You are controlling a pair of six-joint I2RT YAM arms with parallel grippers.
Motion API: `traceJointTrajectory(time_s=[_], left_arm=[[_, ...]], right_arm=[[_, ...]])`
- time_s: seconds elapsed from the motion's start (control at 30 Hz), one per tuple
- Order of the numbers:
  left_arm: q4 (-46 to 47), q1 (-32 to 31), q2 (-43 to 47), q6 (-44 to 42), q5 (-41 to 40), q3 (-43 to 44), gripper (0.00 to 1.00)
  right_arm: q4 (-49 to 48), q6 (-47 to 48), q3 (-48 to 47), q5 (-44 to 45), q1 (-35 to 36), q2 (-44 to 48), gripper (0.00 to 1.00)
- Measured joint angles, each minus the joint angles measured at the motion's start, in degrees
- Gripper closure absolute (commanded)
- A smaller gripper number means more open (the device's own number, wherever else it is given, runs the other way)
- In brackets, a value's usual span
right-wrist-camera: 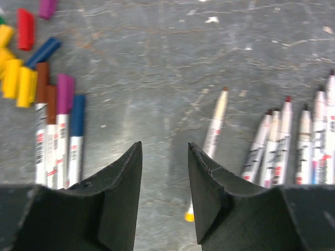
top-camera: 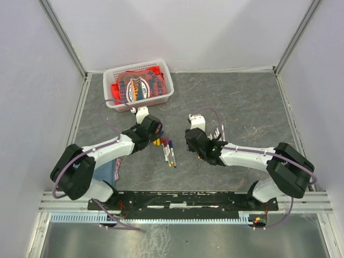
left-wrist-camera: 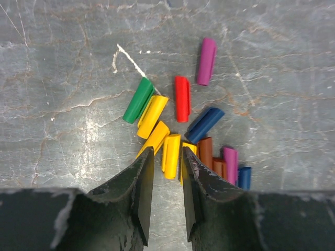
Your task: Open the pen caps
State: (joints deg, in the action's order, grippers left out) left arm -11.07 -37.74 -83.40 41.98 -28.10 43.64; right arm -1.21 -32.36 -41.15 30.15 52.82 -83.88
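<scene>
Table [top-camera: 247, 102]: grey, veined, scratched.
Walls [top-camera: 183, 32]: plain white, on three sides.
Your left pincer [left-wrist-camera: 163, 157]: narrowly parted, empty, by caps [left-wrist-camera: 153, 116].
Your right pincer [right-wrist-camera: 165, 151]: parted wider, empty.

Left arm [top-camera: 102, 148] and right arm [top-camera: 247, 156], wrists angled inward toward each other; left gripper [left-wrist-camera: 167, 155] jaws narrowly parted, right gripper [right-wrist-camera: 165, 150] jaws parted wider.
</scene>
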Motion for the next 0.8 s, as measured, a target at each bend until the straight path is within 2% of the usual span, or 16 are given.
traceJointTrajectory(time_s=[0.3,0.8], left_arm=[[0.9,0.0,7.5,0.0,1.8,-2.2,0.64],[1.8,0.0,10.1,0.1,3.3,-4.3,0.64]], right_arm=[[-0.4,-1.0,-6.1,-2.1,7.2,-6.5,0.53],[-0.1,-3.2,-9.2,-3.2,9.7,-14.5,0.54]])
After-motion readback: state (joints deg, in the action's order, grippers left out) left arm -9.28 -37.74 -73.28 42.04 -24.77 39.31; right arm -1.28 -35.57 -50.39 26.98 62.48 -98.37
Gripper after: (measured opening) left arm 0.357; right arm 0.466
